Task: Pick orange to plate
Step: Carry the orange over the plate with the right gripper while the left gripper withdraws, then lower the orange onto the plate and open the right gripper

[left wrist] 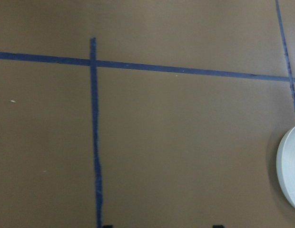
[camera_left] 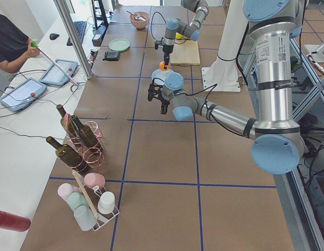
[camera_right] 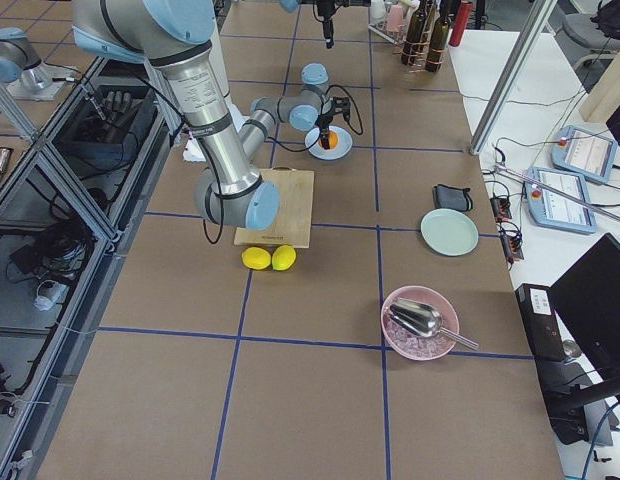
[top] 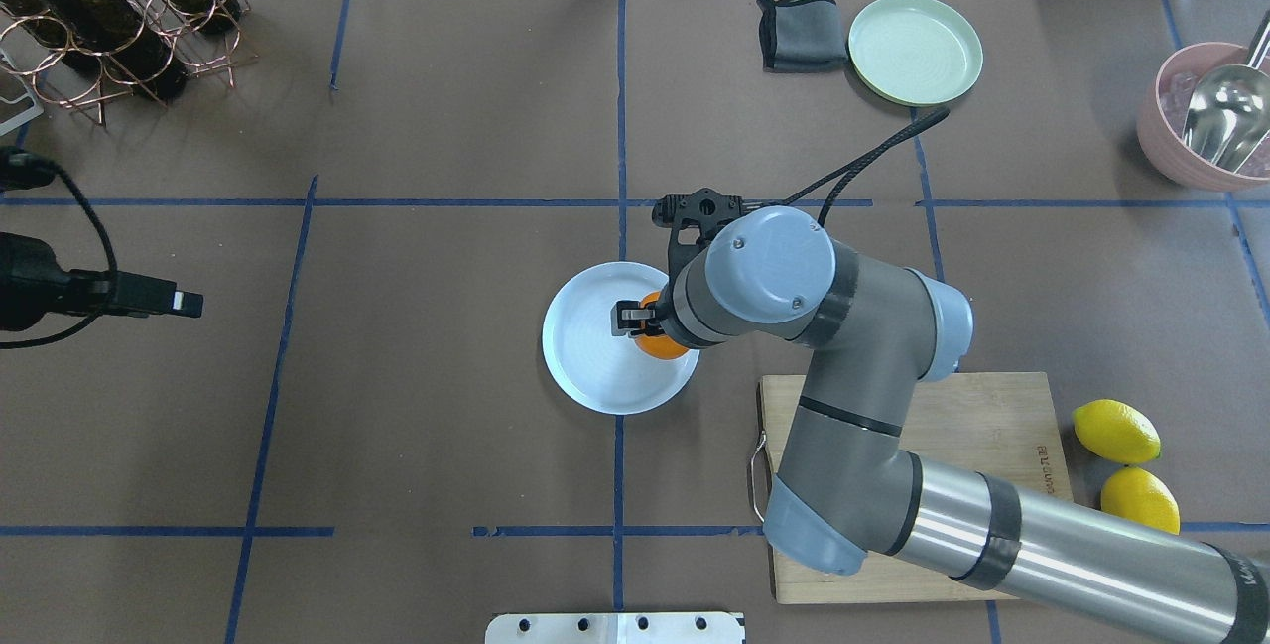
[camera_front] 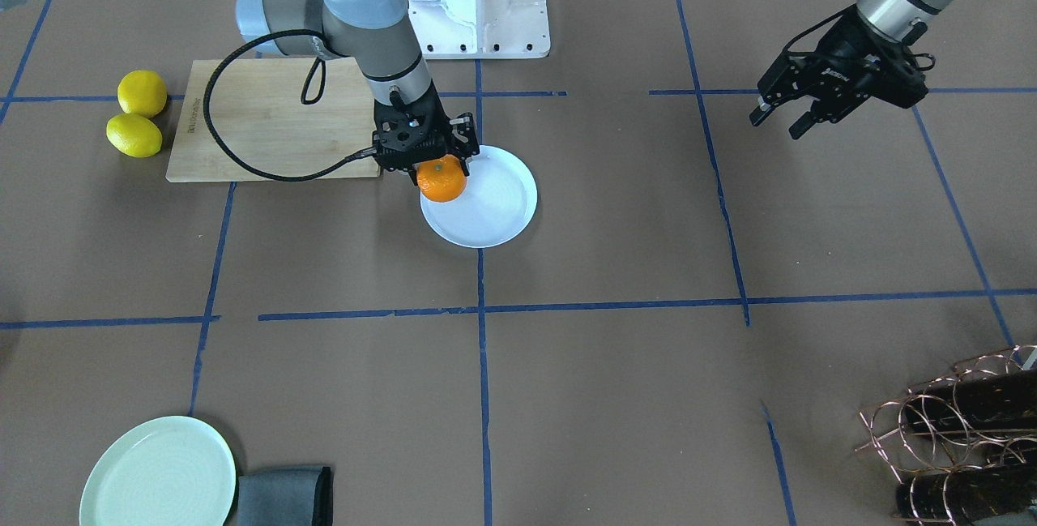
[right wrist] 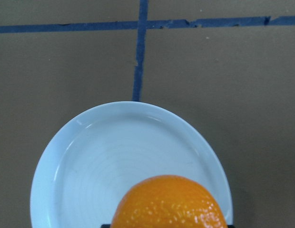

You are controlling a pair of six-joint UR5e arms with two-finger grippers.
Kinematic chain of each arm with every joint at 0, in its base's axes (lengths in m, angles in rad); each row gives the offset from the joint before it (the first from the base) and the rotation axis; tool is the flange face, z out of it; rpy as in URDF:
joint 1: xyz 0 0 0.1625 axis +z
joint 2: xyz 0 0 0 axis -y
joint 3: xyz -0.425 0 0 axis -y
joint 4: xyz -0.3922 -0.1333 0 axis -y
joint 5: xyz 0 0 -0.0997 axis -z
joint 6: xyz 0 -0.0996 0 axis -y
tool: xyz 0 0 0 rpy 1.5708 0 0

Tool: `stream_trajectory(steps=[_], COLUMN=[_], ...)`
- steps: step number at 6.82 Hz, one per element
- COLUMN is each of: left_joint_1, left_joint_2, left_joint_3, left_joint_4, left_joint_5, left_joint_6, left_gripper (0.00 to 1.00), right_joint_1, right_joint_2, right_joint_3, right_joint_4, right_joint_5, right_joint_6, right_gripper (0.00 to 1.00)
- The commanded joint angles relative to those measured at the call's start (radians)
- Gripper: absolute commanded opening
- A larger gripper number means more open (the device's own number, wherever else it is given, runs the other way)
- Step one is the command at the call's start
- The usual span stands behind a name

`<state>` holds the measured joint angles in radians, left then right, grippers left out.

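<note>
Bright pebbly orange (right wrist: 169,202) pinched in right tool (camera_front: 440,172) over pale plate (camera_front: 498,211), left tool (camera_front: 778,125) spread

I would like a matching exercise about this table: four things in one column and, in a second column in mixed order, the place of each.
Things:
1. round orange fruit
2. two yellow lemons
3. pale mint-green round plate
4. left gripper

Places:
A. beside the folded grey cloth
B. next to the wooden cutting board
C. in the right gripper, over the bluish-white plate
D. open above the brown table, holding nothing

Pairs: 1-C, 2-B, 3-A, 4-D
</note>
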<state>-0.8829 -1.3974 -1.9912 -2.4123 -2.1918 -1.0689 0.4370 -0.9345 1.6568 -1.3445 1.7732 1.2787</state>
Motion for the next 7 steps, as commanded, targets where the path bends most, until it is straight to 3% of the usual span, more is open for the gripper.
stream_trajectory(steps=[1,5,6,7], left_joint_1=[-0.011,-0.008,-0.007,-0.005], left_joint_2=[0.026,0.012,0.012,0.011], left_joint_3=[0.008,0.012,0.012,0.021], left_joint_4=[-0.037,-0.037,-0.037,-0.039], left_joint_5=[-0.017,-0.013,-0.011,-0.009], left_joint_6=[0.014,-0.003,-0.003,-0.005], left_gripper=[0.81,0.84,0.84,0.84], right_joint_1=[-0.02,-0.032,-0.032,-0.032], right_joint_2=[0.094,0.086,0.089,0.092], right_joint_3=[-0.11,-0.121,-0.124,-0.123], right_joint_4=[-0.001,-0.03,-0.031,-0.035], right_joint_5=[-0.02,-0.044,-0.047,-0.055], right_joint_6=[0.06,0.059,0.06,0.064], right_gripper=[0.0,0.0,0.13,0.99])
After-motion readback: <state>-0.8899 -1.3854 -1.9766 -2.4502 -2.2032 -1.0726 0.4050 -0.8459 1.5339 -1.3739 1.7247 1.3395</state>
